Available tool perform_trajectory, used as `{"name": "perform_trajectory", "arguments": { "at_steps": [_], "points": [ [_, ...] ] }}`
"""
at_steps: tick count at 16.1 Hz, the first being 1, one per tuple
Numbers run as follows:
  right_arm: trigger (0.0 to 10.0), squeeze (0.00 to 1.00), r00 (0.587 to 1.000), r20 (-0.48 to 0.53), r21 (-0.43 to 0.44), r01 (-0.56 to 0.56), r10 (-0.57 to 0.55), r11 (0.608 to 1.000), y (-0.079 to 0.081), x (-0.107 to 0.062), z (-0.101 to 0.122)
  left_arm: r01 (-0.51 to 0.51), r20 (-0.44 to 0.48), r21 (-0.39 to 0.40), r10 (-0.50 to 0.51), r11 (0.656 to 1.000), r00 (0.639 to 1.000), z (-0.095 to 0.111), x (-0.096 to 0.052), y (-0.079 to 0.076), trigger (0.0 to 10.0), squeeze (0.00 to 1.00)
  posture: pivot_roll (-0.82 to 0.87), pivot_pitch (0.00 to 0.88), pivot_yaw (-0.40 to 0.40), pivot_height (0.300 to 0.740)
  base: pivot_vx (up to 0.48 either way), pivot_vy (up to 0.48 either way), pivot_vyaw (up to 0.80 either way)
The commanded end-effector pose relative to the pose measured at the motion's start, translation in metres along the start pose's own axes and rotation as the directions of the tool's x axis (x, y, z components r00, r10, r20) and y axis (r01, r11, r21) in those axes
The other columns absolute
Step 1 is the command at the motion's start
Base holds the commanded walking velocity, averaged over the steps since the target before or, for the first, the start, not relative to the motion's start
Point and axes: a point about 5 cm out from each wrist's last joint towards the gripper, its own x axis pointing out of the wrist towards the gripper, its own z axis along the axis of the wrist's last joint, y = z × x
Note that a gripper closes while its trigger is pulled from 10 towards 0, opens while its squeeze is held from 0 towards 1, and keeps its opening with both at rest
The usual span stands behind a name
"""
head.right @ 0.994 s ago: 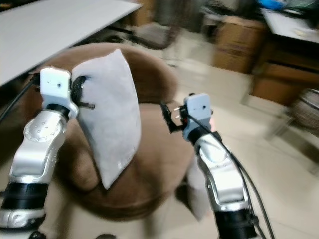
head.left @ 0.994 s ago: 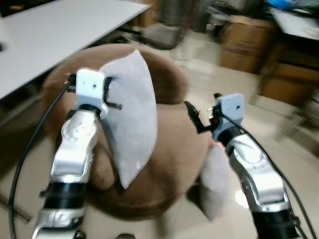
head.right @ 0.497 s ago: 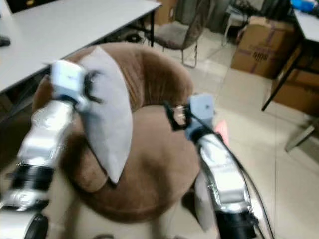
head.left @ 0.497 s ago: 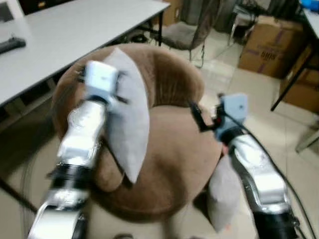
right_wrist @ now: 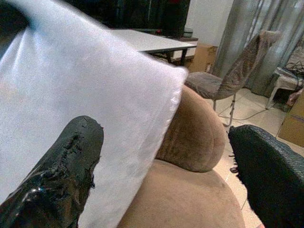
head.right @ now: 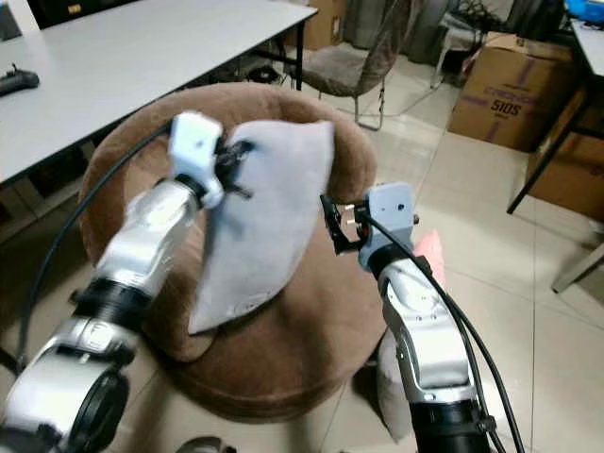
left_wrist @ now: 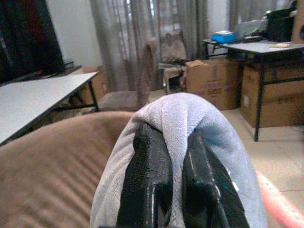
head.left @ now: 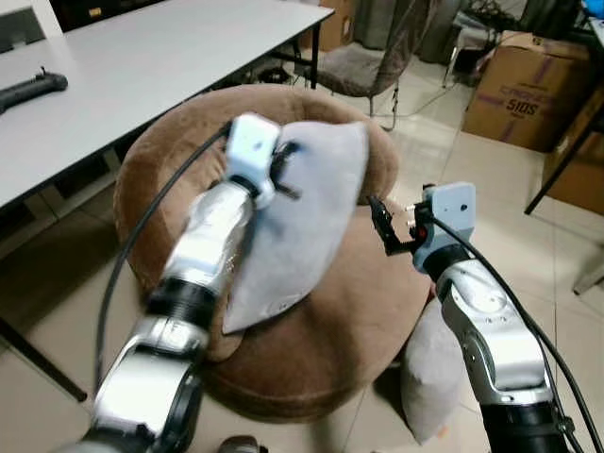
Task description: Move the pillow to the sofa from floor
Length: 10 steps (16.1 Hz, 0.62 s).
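The left claw is pinched tight on the upper edge of a grey pillow, its two black fingers pressed together with the fabric bunched up around them. The pillow hangs from that grip above the seat of a round brown sofa, its upper part in front of the curved backrest and its lower corner reaching down toward the left side of the seat; whether that corner touches the cushion cannot be told. The right claw hovers just beside the pillow's right edge, over the right part of the seat, with its fingers spread wide apart and nothing between them; from its wrist camera the pillow lies close by one finger and the sofa's backrest shows between the two. A second grey pillow leans on the tiled floor against the sofa's right side, beneath the right arm. Behind the sofa on the left stands a white surface carrying a dark object near its edge. Farther back are a chair and a cardboard box.
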Motion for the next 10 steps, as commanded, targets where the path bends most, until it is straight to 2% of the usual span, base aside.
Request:
{"name": "perform_trajectory", "arguments": {
  "at_steps": [1,3,4,5,6,7,8,9,10],
  "points": [
    [10.0,0.0,1.0,-0.01,-0.008,0.017,-0.017,1.0,-0.004,-0.001,0.0,-0.025,0.102,0.008,0.024,1.0,0.995,0.025,0.009,0.005,10.0,0.0,0.06,0.0,0.008,0.74,0.0,0.0,0.0],
    [10.0,0.0,1.0,-0.009,-0.011,0.008,-0.008,1.0,-0.003,-0.001,0.001,-0.111,0.088,-0.023,0.113,0.994,0.99,0.026,0.017,0.013,10.0,0.0,0.05,0.0,0.013,0.74,0.0,0.0,0.0],
    [10.0,0.0,1.0,-0.007,-0.017,0.007,-0.007,1.0,-0.005,-0.002,0.002,-0.234,0.063,-0.045,0.237,0.971,0.97,0.027,0.024,0.024,10.0,0.0,0.04,0.0,0.017,0.74,0.0,0.0,0.0],
    [10.0,0.0,1.0,-0.007,-0.021,0.011,-0.011,1.0,-0.007,-0.003,0.002,-0.312,0.038,-0.066,0.315,0.948,0.948,0.026,0.026,0.03,10.0,0.0,0.04,0.0,0.019,0.74,0.0,0.0,0.0],
    [10.0,0.0,1.0,-0.008,-0.024,0.013,-0.013,1.0,-0.008,-0.003,0.002,-0.384,0.0,-0.098,0.386,0.918,0.923,0.021,0.025,0.036,10.0,0.0,0.03,0.0,0.02,0.74,0.0,0.0,0.0],
    [10.0,0.0,1.0,-0.008,-0.025,0.014,-0.014,1.0,-0.008,-0.004,0.002,-0.415,-0.02,-0.113,0.416,0.903,0.909,0.018,0.024,0.038,10.0,0.0,0.03,0.0,0.02,0.74,0.0,0.0,0.0],
    [10.0,0.0,1.0,-0.006,-0.029,0.016,-0.016,0.999,-0.009,-0.004,0.002,-0.521,-0.097,-0.121,0.513,0.845,0.853,0.0,0.016,0.047,10.0,0.0,0.01,0.0,0.027,0.74,0.0,0.0,0.0],
    [10.0,0.0,1.0,0.001,-0.03,0.016,-0.016,0.999,-0.009,-0.005,0.004,-0.605,-0.181,-0.062,0.587,0.794,0.789,-0.027,0.001,0.053,10.0,0.0,0.01,0.0,0.03,0.74,0.0,0.0,0.0],
    [10.0,0.0,1.0,0.005,-0.03,0.016,-0.016,0.999,-0.009,-0.005,0.004,-0.627,-0.207,-0.032,0.609,0.778,0.766,-0.037,-0.005,0.054,10.0,0.0,0.01,0.0,0.03,0.74,0.0,0.0,0.0]
  ]
}}
